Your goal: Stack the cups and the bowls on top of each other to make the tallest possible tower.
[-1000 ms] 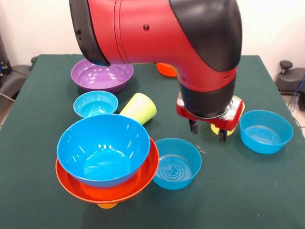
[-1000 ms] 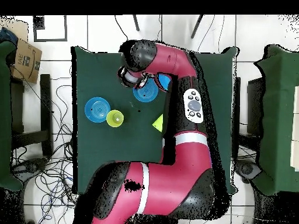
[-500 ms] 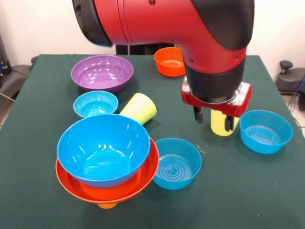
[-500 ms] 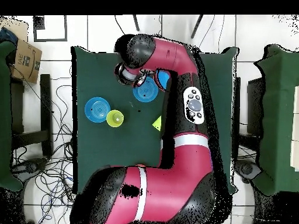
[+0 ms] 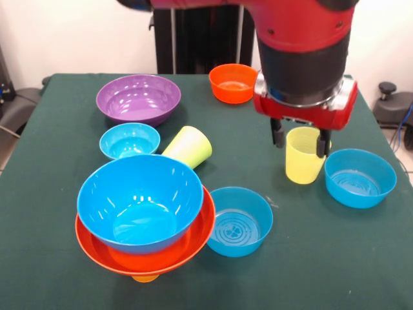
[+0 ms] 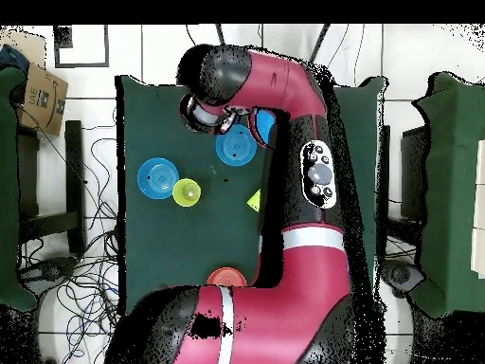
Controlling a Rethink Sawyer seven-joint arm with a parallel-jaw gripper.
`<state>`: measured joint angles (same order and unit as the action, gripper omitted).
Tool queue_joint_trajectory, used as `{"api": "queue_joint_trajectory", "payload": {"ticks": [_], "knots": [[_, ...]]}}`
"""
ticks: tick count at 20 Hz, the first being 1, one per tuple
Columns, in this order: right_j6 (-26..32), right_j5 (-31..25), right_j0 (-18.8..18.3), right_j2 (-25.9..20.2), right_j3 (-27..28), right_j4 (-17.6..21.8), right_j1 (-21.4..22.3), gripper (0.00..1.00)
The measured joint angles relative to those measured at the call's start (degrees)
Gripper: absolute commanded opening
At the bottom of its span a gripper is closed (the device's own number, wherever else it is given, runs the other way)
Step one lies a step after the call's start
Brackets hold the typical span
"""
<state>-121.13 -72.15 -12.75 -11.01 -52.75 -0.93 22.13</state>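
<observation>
The tower stands at the front left: a large blue bowl [image 5: 141, 200] nested in a wider orange bowl [image 5: 151, 260] over an orange cup [image 5: 145, 278]. My gripper [image 5: 299, 139] is open and empty. It hangs in the air and overlaps the rim of the upright pale yellow cup [image 5: 303, 160] without holding it. A lime green cup [image 5: 188, 146] lies on its side behind the tower. In the overhead view my gripper [image 6: 204, 114] is apart from the yellow cup [image 6: 187, 192].
A purple bowl [image 5: 138, 98] and a small orange bowl [image 5: 232, 82] sit at the back. A small blue bowl [image 5: 129, 139] lies left of the green cup. Medium blue bowls sit beside the tower [image 5: 240, 221] and at the right [image 5: 359, 177].
The arm has risen and the gripper has lifted with it, open and empty. The small orange bowl and the yellow cup are now uncovered. No object moved.
</observation>
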Motion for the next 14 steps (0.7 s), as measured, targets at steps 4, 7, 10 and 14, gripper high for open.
{"api": "queue_joint_trajectory", "payload": {"ticks": [4, 7, 10, 14], "knots": [[0.0, -0.01, -0.01, -0.25, -1.15, -1.62, 1.04, 1.0], [0.0, -0.01, -0.02, -0.5, -1.76, -2.99, 1.36, 1.0], [0.0, -0.02, -0.11, -1.11, -2.64, -5.14, 1.35, 1.0], [0.0, -0.09, -0.28, -1.95, -3.34, -7.39, 0.99, 1.0]]}}
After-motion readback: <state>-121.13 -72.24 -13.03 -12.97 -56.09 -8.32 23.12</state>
